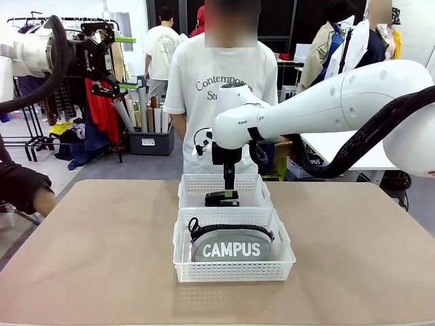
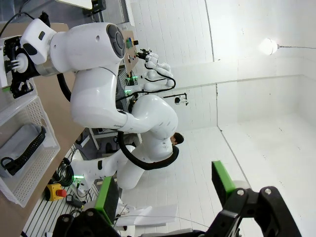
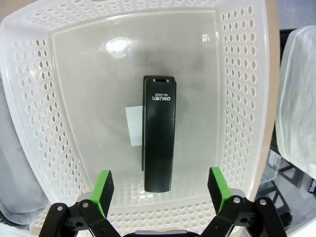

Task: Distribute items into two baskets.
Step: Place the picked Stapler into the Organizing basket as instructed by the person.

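Two white lattice baskets stand end to end at mid-table. The near basket (image 1: 234, 272) holds the grey CAMPUS pouch (image 1: 231, 246); the left wrist view shows this basket (image 2: 34, 170) and the pouch (image 2: 19, 143) at its left edge. In the far basket (image 1: 194, 183) the black stapler (image 1: 222, 199) lies flat. My right gripper (image 1: 230, 189) hangs just over it. The right wrist view shows the right gripper (image 3: 160, 181) open, its green pads (image 3: 103, 183) on either side of the stapler (image 3: 159, 143), apart from it, inside the basket (image 3: 242, 98). My left gripper (image 1: 128, 63) is raised high at the left, open and empty (image 2: 165, 190).
A person in a white T-shirt (image 1: 224, 75) stands behind the far edge of the table. Another person's leg in dark shorts shows beyond the table's left edge. Bare tan tabletop (image 1: 102, 258) lies on both sides of the baskets.
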Motion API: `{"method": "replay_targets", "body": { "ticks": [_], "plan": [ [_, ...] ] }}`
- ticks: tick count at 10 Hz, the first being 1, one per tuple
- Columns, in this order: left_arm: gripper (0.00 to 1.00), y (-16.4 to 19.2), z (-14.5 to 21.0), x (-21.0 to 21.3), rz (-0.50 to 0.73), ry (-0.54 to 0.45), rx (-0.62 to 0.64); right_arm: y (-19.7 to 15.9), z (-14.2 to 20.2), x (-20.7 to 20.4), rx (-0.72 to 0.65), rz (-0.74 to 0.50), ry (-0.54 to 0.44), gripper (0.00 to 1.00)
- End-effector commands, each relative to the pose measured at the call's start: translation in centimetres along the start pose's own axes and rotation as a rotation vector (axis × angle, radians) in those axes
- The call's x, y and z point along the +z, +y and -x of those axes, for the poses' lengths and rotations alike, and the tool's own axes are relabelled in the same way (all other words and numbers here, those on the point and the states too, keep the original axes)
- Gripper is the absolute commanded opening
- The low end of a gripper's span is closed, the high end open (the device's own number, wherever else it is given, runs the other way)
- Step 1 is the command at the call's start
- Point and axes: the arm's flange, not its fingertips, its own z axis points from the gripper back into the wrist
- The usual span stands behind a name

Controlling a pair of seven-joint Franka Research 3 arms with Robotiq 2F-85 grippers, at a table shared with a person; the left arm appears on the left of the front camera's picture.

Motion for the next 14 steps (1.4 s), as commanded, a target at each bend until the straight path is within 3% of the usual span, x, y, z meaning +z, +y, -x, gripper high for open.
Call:
{"method": "replay_targets", "body": {
  "ticks": [1, 5, 7, 9, 10, 12, 14],
  "plan": [
    [1.0, -0.1, 0.2, 0.1, 0.001, -0.002, -0.002, -0.5, 0.8, 1.0, 0.012, -0.029, -0.041, 1.0],
    [1.0, -0.1, 0.2, 0.1, 0.001, -0.002, -0.002, 0.0, 2.4, 6.4, -0.068, -0.094, -0.236, 1.0],
    [1.0, -0.1, 0.2, 0.1, 0.001, -0.002, -0.002, 0.2, 3.2, 9.8, -0.364, -0.129, -0.285, 1.0],
    [1.0, -0.1, 0.2, 0.1, 0.001, -0.002, -0.002, 0.4, 5.4, 12.9, -0.492, -0.21, -0.336, 1.0],
    [1.0, -0.1, 0.2, 0.1, 0.001, -0.002, -0.002, 1.1, 6.7, 14.4, -0.484, -0.231, -0.394, 1.0],
    [1.0, -0.1, 0.2, 0.1, 0.001, -0.002, -0.002, 1.8, 10.4, 18.4, -0.591, -0.332, -0.522, 1.0],
    [1.0, -0.1, 0.2, 0.1, 0.001, -0.002, -0.002, 3.2, 13.1, 20.7, -0.734, -0.403, -0.552, 1.0]
  ]
}}
